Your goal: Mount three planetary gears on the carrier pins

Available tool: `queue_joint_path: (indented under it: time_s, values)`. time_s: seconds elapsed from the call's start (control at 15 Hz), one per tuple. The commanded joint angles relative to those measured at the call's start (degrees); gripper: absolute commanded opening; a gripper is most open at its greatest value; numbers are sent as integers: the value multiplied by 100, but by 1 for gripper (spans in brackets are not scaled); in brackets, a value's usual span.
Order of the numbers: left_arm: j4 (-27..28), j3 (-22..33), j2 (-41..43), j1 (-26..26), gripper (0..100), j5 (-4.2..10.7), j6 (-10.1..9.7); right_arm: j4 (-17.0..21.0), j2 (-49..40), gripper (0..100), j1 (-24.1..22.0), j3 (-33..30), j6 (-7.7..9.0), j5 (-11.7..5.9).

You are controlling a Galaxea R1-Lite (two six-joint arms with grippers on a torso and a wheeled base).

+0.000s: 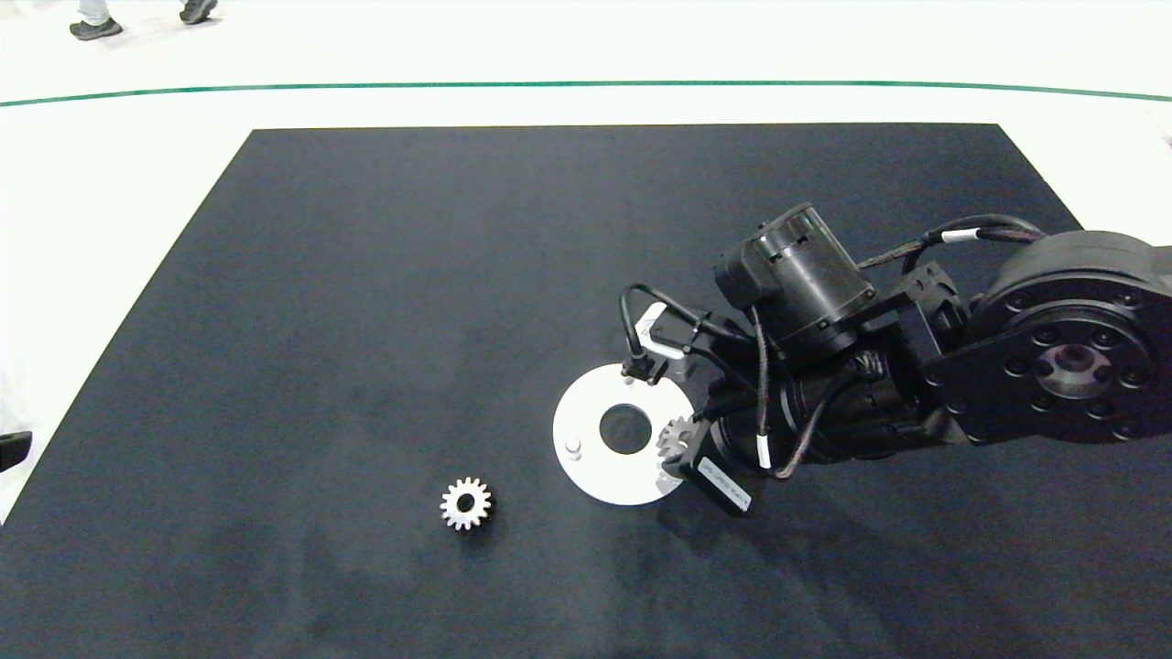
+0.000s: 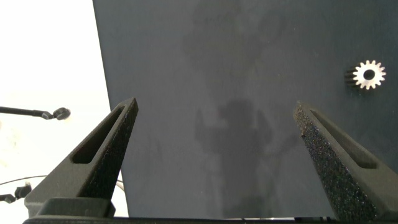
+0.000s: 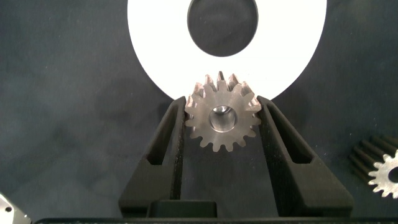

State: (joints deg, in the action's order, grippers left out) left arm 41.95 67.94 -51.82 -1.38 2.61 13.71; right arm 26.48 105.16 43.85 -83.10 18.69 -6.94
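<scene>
R gripper [image 3: 222, 118] grasping one gear [image 3: 222, 116] over white disc [image 1: 586, 462]; L gripper [image 2: 214, 134] released near table's [image 1: 366, 275] left edge.

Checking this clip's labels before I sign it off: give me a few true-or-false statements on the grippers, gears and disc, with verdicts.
1. The right gripper is shut on a gear. True.
2. That held gear lies flat on the mat far from the disc. False: it is held at the disc's rim on the right arm's side.
3. A loose gear lies on the mat, clear of the disc. True.
4. The left gripper holds a gear. False: its fingers are open and empty.
5. The pin seen in the head view already carries a gear. False: it is bare.
</scene>
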Motion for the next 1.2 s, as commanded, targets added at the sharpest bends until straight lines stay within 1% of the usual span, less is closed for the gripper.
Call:
queue_joint_path:
  time_s: [0.07, 0.4, 0.67, 0.8, 0.87, 1.2]
  values:
    - [24, 0, 76, -3, 100, 3, 17, 15, 66, 25, 1, -13, 12, -18]
    - [24, 0, 93, -3, 100, 3, 17, -29, 110, 25, 10, -13, 12, -9]
    - [33, -9, 93, -3, 100, 3, 17, -55, 119, 25, 10, -13, 21, -45]
    - [24, 0, 85, -3, 100, 3, 17, -55, 119, 25, 10, -13, 30, -97]
    - [24, -9, 85, -3, 100, 3, 17, -55, 110, 100, 18, -4, 30, -97]
    - [24, -9, 93, -3, 100, 3, 17, -29, 5, 100, 18, 136, 74, -106]
